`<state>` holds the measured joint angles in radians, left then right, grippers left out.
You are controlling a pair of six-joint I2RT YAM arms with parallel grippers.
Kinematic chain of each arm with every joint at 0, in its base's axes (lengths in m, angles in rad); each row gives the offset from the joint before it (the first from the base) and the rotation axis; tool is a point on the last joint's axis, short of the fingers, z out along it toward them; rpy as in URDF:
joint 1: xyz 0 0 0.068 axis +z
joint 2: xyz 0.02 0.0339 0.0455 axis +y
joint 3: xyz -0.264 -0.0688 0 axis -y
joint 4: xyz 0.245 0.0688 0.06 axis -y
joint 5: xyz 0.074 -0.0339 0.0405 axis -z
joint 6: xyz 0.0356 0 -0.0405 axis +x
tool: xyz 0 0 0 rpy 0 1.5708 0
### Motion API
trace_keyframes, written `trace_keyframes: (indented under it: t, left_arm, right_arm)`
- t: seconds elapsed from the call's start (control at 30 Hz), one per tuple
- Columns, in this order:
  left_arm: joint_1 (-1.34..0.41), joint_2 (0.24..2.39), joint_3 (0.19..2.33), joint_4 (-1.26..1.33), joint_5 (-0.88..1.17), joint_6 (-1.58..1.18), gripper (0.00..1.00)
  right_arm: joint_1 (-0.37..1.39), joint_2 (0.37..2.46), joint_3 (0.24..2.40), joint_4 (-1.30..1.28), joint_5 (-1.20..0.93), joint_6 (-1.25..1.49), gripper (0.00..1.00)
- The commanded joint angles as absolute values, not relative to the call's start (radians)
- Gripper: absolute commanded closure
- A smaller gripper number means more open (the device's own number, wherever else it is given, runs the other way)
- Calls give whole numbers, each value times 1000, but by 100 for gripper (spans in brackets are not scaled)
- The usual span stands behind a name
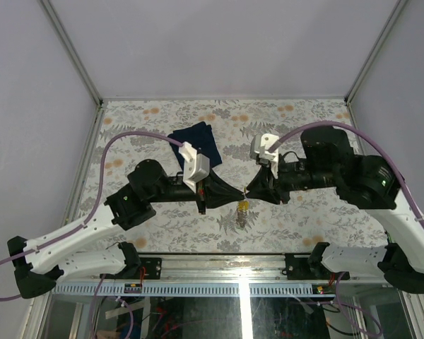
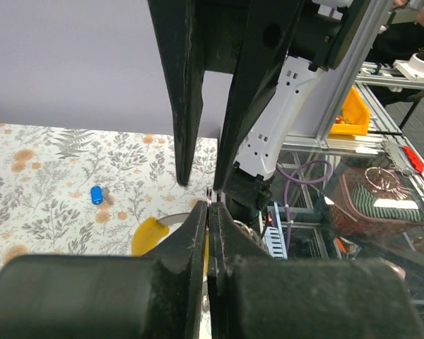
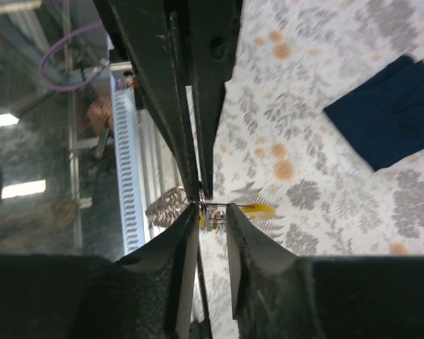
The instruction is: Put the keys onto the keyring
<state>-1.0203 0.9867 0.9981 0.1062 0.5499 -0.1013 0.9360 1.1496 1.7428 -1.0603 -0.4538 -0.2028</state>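
Note:
Over the near middle of the table my two grippers meet tip to tip. My left gripper (image 1: 239, 194) (image 2: 210, 210) is shut on the thin metal keyring (image 2: 210, 195), whose edge pokes out at its fingertips. My right gripper (image 1: 251, 189) (image 3: 213, 213) has its jaws slightly apart around the keyring (image 3: 204, 206), so it is open. A small bunch of keys (image 1: 243, 209) (image 3: 215, 217) hangs from the ring, and a yellow-tagged key (image 2: 150, 235) (image 3: 258, 209) sticks out sideways. A blue-tagged key (image 2: 97, 194) lies loose on the flowered tablecloth.
A folded navy cloth (image 1: 196, 143) (image 3: 392, 113) lies behind the grippers toward the back. The metal rail (image 1: 219, 265) at the table's near edge runs in front of the hanging keys. Purple cables loop over both arms. Walls close in the table on three sides.

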Motion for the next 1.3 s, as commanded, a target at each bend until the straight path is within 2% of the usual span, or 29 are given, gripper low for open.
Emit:
trace_keyframes:
  t: [0.0, 0.27, 0.63, 1.07, 1.27]
  left_arm:
    - [-1025, 910, 957, 249, 461, -139, 100]
    - [-1024, 815, 811, 531, 367, -246, 100]
    - [-1024, 827, 796, 648, 382, -309, 100]
    - [-1023, 855, 811, 650, 418, -317, 100]
    - [-1024, 866, 816, 656, 430, -322, 100]
  right_arm:
    - [940, 1025, 1661, -777, -341, -66, 69]
    - [940, 857, 1396, -447, -233, 244, 65]
    - [940, 747, 1112, -169, -420, 179, 63]
    - [940, 748, 1034, -52, -488, 162, 57]
    - [940, 771, 1030, -32, -516, 176, 60]
